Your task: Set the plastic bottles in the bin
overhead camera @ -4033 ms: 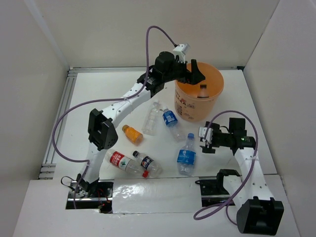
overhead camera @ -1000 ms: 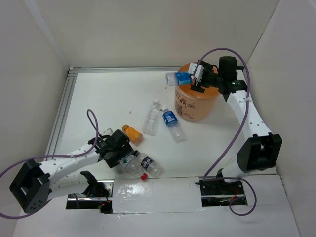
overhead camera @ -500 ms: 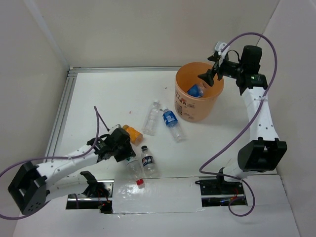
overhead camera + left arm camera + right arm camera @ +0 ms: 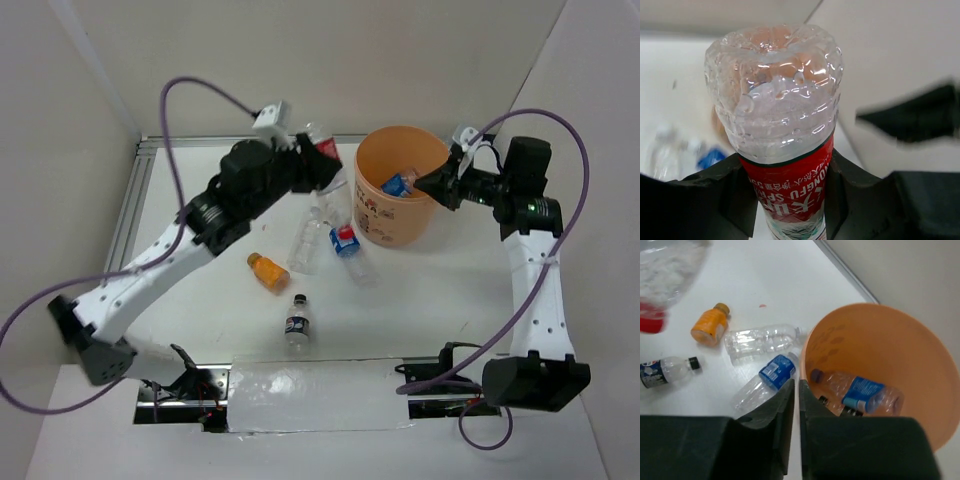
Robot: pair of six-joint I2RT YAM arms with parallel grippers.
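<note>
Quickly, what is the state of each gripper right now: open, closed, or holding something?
Left gripper: closed on the clear plastic bottle with a red label.
Right gripper: closed, holding nothing.

Red-label bottle (image 4: 785, 186) aloft, blue-label bottle (image 4: 860, 392) lying inside orange bin (image 4: 392, 222)

The top external view looks down from above and behind the arm bases over the whole tabletop (image 4: 420, 290); the left wrist view sits very close on a red-labelled bottle (image 4: 790, 185); the right wrist view looks down past the bin (image 4: 920, 355) toward the tabletop's middle, sharing bin and loose bottles (image 4: 762, 340) with the top view.
</note>
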